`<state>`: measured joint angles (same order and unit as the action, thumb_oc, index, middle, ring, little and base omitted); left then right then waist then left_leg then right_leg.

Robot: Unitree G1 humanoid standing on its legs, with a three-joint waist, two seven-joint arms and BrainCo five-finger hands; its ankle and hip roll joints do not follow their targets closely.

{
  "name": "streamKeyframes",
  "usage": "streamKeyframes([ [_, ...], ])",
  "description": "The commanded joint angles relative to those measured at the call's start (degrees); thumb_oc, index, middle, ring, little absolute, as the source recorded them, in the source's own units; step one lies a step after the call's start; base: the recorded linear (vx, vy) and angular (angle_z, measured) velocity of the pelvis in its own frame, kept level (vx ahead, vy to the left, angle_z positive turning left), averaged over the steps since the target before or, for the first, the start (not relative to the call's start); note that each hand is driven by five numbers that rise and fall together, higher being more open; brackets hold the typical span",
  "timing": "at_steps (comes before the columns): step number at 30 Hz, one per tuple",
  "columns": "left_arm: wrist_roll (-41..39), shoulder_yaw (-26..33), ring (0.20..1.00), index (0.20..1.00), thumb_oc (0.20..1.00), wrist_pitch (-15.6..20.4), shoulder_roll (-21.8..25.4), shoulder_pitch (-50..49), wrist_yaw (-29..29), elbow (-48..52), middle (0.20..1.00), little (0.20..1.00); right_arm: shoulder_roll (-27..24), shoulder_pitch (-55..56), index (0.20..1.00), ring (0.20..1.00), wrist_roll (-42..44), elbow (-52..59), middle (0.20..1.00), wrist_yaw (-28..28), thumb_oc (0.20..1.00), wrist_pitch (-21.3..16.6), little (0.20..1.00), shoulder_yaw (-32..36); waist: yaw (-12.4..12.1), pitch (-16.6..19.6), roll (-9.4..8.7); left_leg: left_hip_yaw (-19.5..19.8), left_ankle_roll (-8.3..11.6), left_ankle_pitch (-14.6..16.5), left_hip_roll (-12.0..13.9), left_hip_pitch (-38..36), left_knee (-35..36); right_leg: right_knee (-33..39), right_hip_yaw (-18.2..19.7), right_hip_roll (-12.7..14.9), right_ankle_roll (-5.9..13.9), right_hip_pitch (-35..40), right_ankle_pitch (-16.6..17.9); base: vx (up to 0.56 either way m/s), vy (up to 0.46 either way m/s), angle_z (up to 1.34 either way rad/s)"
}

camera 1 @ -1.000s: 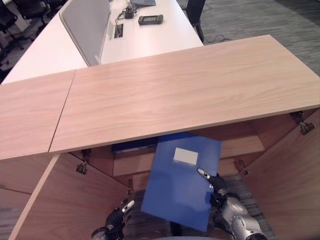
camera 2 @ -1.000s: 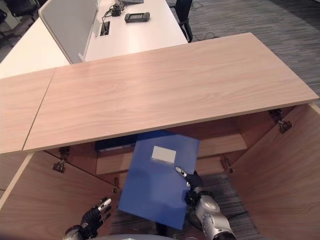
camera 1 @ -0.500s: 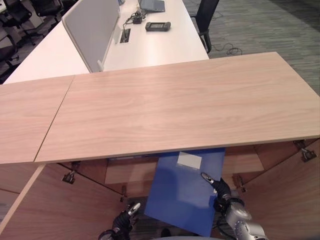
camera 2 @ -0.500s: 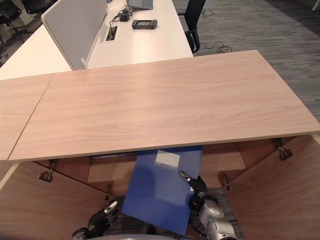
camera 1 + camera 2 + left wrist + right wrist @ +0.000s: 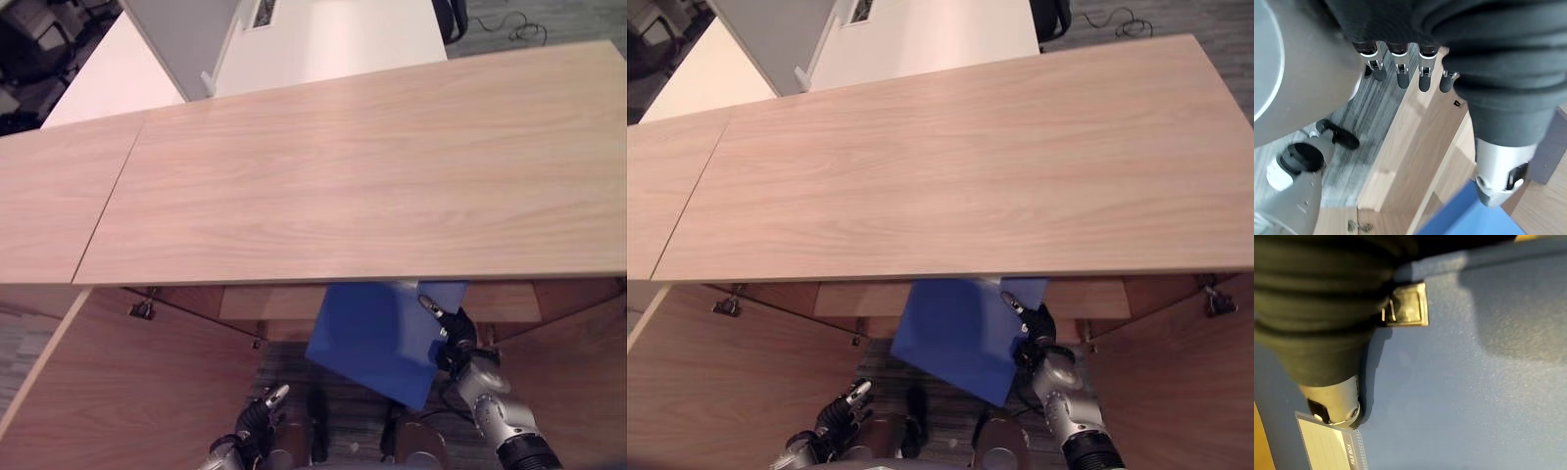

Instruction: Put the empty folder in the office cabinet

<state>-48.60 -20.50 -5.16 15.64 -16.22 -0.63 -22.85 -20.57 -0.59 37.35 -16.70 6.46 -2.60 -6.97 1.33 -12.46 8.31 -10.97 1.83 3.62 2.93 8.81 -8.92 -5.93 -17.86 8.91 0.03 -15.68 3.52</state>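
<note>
Now my right hand [image 5: 453,338] pinches the blue folder [image 5: 377,333], half under the cabinet [image 5: 343,166] top, so I judge pushing deeper comes next; left hand [image 5: 257,421] hangs relaxed.

Folder's [image 5: 377,333] far end is tucked under the cabinet top [image 5: 343,176], so the label's hidden there.

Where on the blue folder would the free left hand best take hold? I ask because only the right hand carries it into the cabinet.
Probably the folder's bare lower-left edge, reached from the robot's left. The right hand pinches its right edge, and its far end already sits under the cabinet top, so that near left edge is the exposed part. The left hand hangs low just left of it, fingers relaxed.
</note>
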Motion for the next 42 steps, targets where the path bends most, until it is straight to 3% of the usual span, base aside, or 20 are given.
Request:
streamKeyframes([
  [1, -0.7, -0.7, 1.000, 1.000, 1.000, 0.6, 2.0, -2.3, 0.0, 3.6, 1.000, 1.000, 1.1, -1.8, 0.200, 0.200, 3.2, 4.8, 0.200, 0.1, 0.200, -3.7, 0.200, -0.5, -0.9, 0.7, -1.44, 0.1, 0.16, 2.1, -0.1, -1.0, 0.3, -8.6, 4.2, 3.9, 5.24, 0.9, -6.6, 0.02, 0.122, -0.26],
  [10, -1.5, -3.5, 1.000, 1.000, 1.000, 1.7, 2.2, 0.3, 0.8, 2.6, 1.000, 1.000, 2.4, -6.3, 0.200, 0.200, 6.7, 7.5, 0.200, 1.4, 0.200, -5.7, 0.200, -2.4, -1.5, -2.5, -1.31, -1.1, -1.22, 5.7, -1.2, 9.2, -8.1, -16.7, 6.8, 7.6, 5.71, -9.4, -7.9, -0.09, 0.061, 0.00],
  [14, -3.3, -6.6, 1.000, 1.000, 1.000, 3.7, 5.5, 3.2, -1.0, 12.1, 1.000, 1.000, 5.1, -13.0, 0.200, 0.200, 12.5, 16.0, 0.200, 1.5, 0.200, -11.8, 0.200, -2.0, -2.3, -3.3, 0.28, -1.1, -2.86, 10.9, -0.1, 28.8, -25.9, -32.9, 9.7, 11.1, 5.68, -27.6, -12.7, -0.18, 0.014, 0.17],
  [22, -2.9, -7.5, 1.000, 1.000, 1.000, 5.1, 7.6, 5.4, -1.1, 17.1, 1.000, 1.000, 7.6, -18.1, 0.200, 0.200, 16.0, 22.2, 0.200, 2.8, 0.200, -18.3, 0.200, 2.8, -2.9, -1.3, 0.49, 0.9, -2.99, 15.7, 1.2, 47.0, -42.4, -48.5, 14.6, 12.5, 3.15, -45.0, -19.5, 0.00, -0.022, 0.01],
  [31, -3.6, -8.1, 1.000, 1.000, 1.000, 5.5, 8.0, 6.8, 0.4, 18.0, 1.000, 1.000, 9.3, -20.4, 0.200, 0.200, 18.8, 20.7, 0.200, 5.1, 0.200, -20.2, 0.200, 3.2, -3.5, -0.5, 0.17, 1.4, -3.57, 17.3, 1.2, 54.0, -47.4, -53.6, 16.8, 12.6, 2.21, -52.8, -21.0, 0.01, 0.006, -0.03],
  [37, -6.8, -9.6, 1.000, 1.000, 1.000, 5.8, 9.0, 8.0, 4.5, 21.4, 1.000, 1.000, 13.1, -28.7, 0.200, 0.200, 24.4, 18.7, 0.200, 12.9, 0.200, -24.6, 0.200, 4.4, -4.2, -1.1, 0.56, 1.2, -3.56, 17.7, 1.1, 57.7, -49.6, -56.0, 17.7, 12.7, 2.19, -56.7, -21.2, 0.00, 0.000, 0.00],
  [42, -8.2, -10.8, 1.000, 1.000, 1.000, 6.0, 10.4, 8.8, 6.5, 22.7, 1.000, 1.000, 8.6, -41.4, 0.200, 0.200, 25.4, 9.1, 0.200, 19.8, 0.200, -26.0, 0.200, 7.2, -5.5, -0.9, 0.03, 1.6, -3.58, 17.4, 0.9, 59.7, -50.2, -56.7, 17.6, 12.6, 2.29, -58.7, -20.8, 0.00, 0.000, 0.00],
])
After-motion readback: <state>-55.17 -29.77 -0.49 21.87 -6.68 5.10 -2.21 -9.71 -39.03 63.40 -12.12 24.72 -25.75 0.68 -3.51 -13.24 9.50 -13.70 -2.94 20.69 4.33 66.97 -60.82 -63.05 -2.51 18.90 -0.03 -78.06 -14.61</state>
